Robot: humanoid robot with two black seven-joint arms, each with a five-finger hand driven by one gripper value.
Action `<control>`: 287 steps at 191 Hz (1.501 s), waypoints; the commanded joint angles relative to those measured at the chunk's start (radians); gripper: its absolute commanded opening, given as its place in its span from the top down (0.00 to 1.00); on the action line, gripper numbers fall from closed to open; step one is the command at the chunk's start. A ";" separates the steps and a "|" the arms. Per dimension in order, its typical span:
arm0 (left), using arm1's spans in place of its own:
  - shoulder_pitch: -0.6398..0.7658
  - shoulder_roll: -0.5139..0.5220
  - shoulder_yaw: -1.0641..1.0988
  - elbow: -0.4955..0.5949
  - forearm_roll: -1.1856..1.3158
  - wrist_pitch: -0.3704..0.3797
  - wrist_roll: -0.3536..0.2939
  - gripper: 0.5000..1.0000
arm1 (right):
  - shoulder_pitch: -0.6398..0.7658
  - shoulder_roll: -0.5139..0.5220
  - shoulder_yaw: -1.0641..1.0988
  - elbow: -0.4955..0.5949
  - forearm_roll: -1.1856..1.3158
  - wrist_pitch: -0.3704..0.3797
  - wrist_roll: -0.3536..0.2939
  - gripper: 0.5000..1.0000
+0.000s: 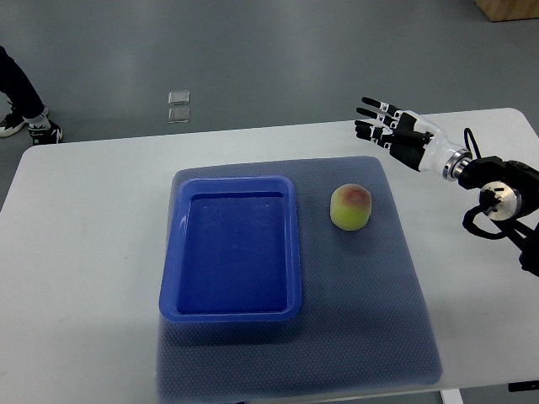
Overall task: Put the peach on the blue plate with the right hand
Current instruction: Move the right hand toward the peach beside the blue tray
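You are at the reach stage: the right hand (389, 128) hangs above the far right part of the table (84, 219) with its fingers stretched out and spread, holding nothing, and the grasp has not begun. The peach (351, 206) sits on the grey mat (370, 320) nearer the robot than the hand and off to the hand's left, clearly apart from the fingertips, with no contact at all. The blue plate (173, 278), really a shallow rectangular tray with a raised rim, lies further left again beyond the peach, and it has nothing in it. Your next move, as I judge it, calls for bringing the hand back toward the robot and leftward until the palm is over the fruit, lowering, then closing the fingers around its sides before carrying it left over the tray's rim. The peach looks round and yellow-green with a reddish blush on its upper face, standing free on the mat beside the tray's right wall. It will probably roll if nudged from one side, so close on it evenly. The left arm does not show.
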 commanded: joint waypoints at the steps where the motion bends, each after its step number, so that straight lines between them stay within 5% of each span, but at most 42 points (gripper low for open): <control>1: 0.000 0.000 -0.003 -0.004 -0.001 0.006 -0.002 0.00 | 0.003 -0.002 -0.003 0.004 -0.003 0.002 0.000 0.14; 118: -0.001 0.000 -0.003 0.000 -0.001 -0.006 -0.002 0.00 | 0.025 0.003 -0.001 0.011 -0.083 0.018 0.003 0.14; 219: -0.001 0.000 -0.003 -0.002 -0.001 -0.006 -0.002 0.00 | 0.018 -0.026 -0.003 0.151 -0.284 -0.047 0.006 0.14; 287: -0.001 0.000 -0.003 -0.002 -0.001 -0.005 -0.002 0.00 | 0.055 -0.132 -0.004 0.203 -0.514 0.030 0.011 0.14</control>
